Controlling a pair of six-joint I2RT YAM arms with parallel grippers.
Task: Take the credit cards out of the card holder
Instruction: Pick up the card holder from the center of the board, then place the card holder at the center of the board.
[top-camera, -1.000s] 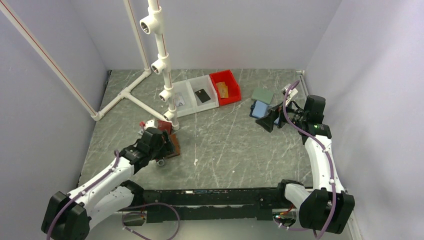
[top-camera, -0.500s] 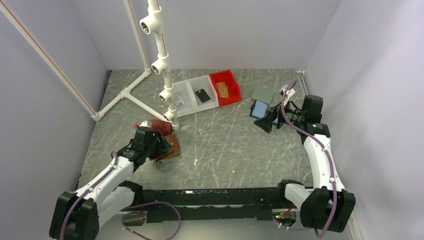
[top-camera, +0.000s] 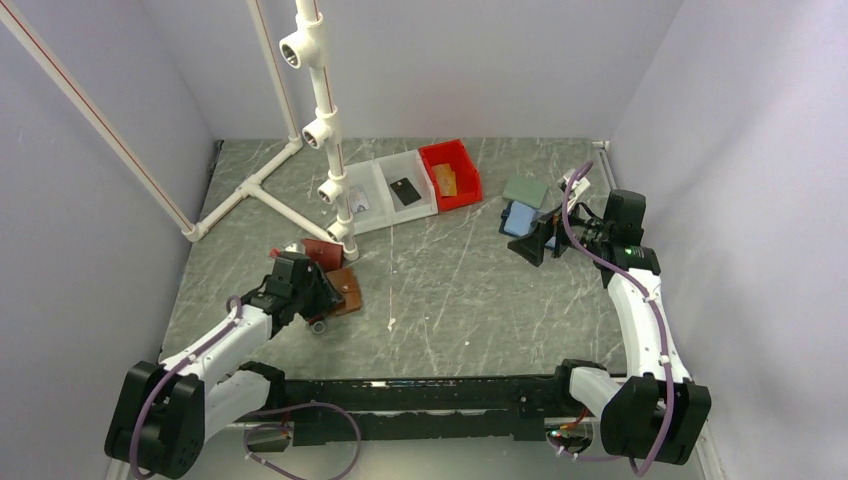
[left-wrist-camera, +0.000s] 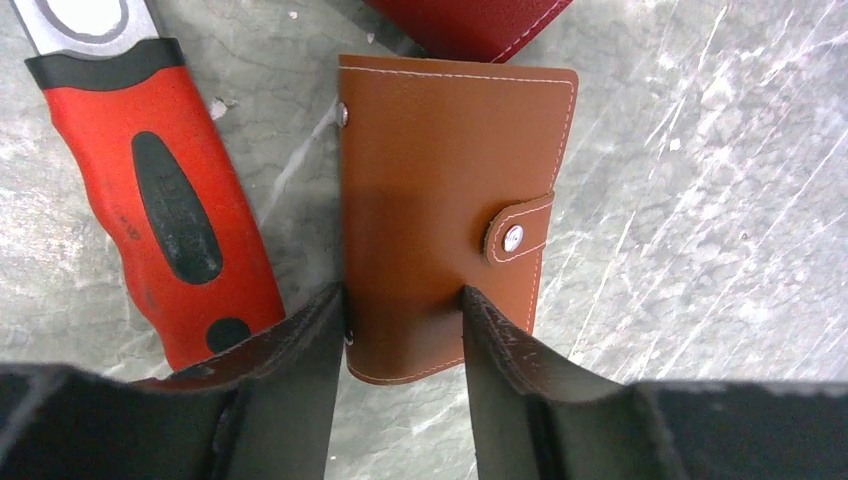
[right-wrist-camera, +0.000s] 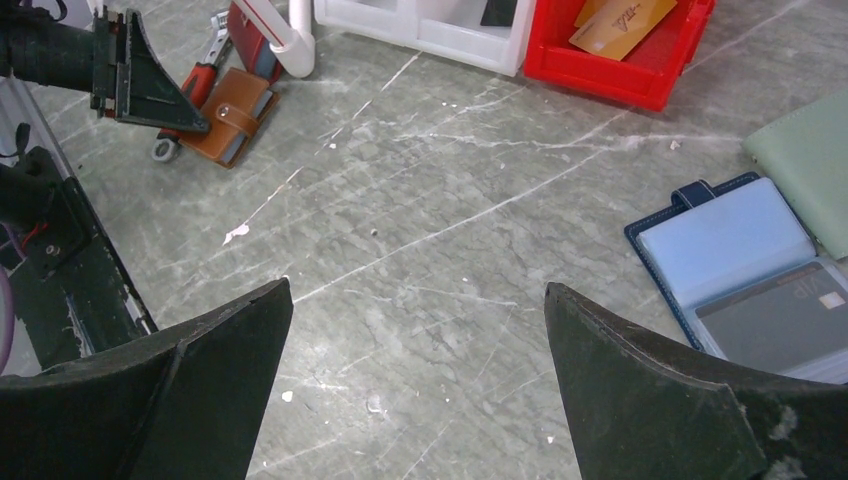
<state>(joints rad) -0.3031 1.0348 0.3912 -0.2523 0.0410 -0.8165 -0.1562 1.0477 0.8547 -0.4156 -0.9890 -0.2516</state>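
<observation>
Left fingers (left-wrist-camera: 295, 390) are closing over the near end of the card holder (left-wrist-camera: 440, 180), its long axis pointing straight away; right fingers (right-wrist-camera: 220, 380), spread wide, far off.

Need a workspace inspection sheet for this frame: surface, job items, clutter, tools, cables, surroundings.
surface: grey marbled table, scratched, white flecks.
card holder: brown, lying flat, snap tab fastened.
credit cards: a black one in the clear bin; none showing from the holder.
clutter: red-handled wrench, dark red case, open blue case, green case, red bin.
left tool: jaws closing, over the holder's near end.
right tool: wide open, empty.
cables: purple cable along each arm, no snag seen.
surroundings: white pipe frame, pale walls.
</observation>
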